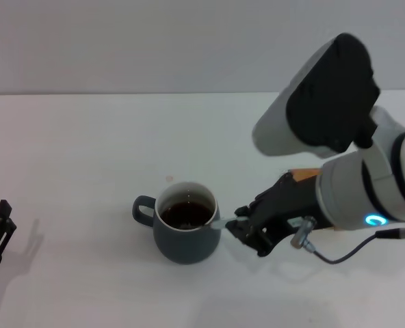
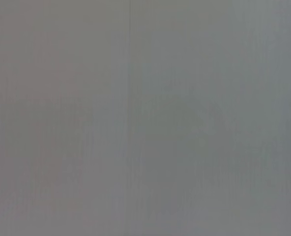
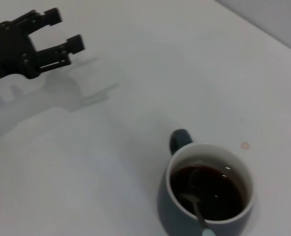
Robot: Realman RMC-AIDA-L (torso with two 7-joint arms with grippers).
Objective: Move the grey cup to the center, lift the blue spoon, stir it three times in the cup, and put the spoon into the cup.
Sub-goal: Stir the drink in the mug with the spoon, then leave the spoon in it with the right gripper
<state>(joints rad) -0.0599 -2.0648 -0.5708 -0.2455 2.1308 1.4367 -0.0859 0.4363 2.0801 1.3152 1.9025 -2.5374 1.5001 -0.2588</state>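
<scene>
The grey cup [image 1: 185, 236] stands on the white table near the middle, its loop handle pointing to my left and dark liquid inside. In the right wrist view the grey cup [image 3: 204, 194] holds the blue spoon [image 3: 197, 211], whose metal bowl is sunk in the liquid and whose neck leans on the rim. The blue spoon's pale handle [image 1: 223, 221] runs over the cup's right rim to my right gripper [image 1: 238, 228], which is shut on its end. My left gripper [image 1: 0, 229] is parked at the far left edge, and in the right wrist view it [image 3: 67, 29] stands open.
A tan wooden piece [image 1: 302, 175] lies just behind my right wrist. A grey cable [image 1: 339, 256] hangs from that wrist above the table. A small pinkish spot [image 3: 244, 145] marks the table beyond the cup. The left wrist view is plain grey.
</scene>
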